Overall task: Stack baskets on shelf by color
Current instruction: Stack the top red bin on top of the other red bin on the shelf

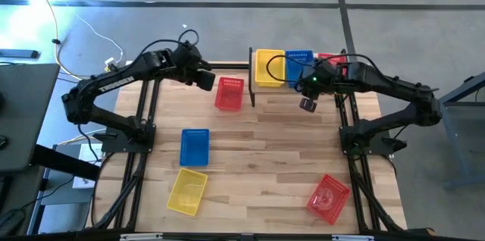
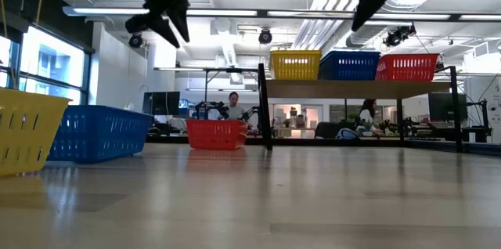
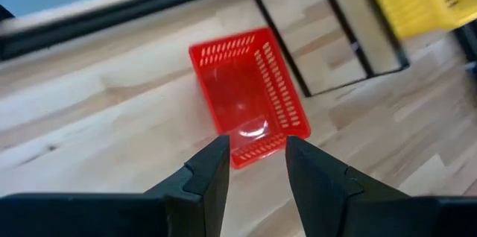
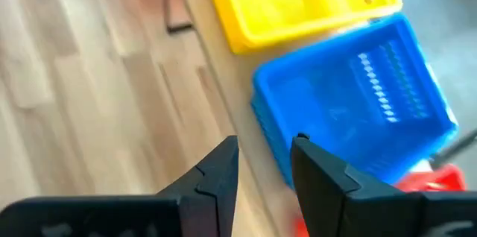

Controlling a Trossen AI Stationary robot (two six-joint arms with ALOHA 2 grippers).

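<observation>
The shelf [image 2: 352,88] stands at the table's far right side and carries a yellow basket [image 1: 269,67], a blue basket [image 1: 298,65] and a red basket [image 1: 331,61] side by side. A red basket [image 1: 229,93] sits upright on the table just left of the shelf. A blue basket [image 1: 194,148], a yellow basket [image 1: 187,191] and another red basket [image 1: 328,198] lie nearer the front. My left gripper [image 1: 204,79] is open, in the air just left of the far red basket [image 3: 250,92]. My right gripper [image 1: 307,104] is open, above the table before the shelf's blue basket [image 4: 354,95].
The shelf's black legs [image 1: 251,89] stand close beside the far red basket. The arms' black base frames [image 1: 144,120] run along both table sides. Bare tabletop lies in the middle [image 1: 265,158]. Beyond the table the low view shows a room with people at desks [image 2: 232,108].
</observation>
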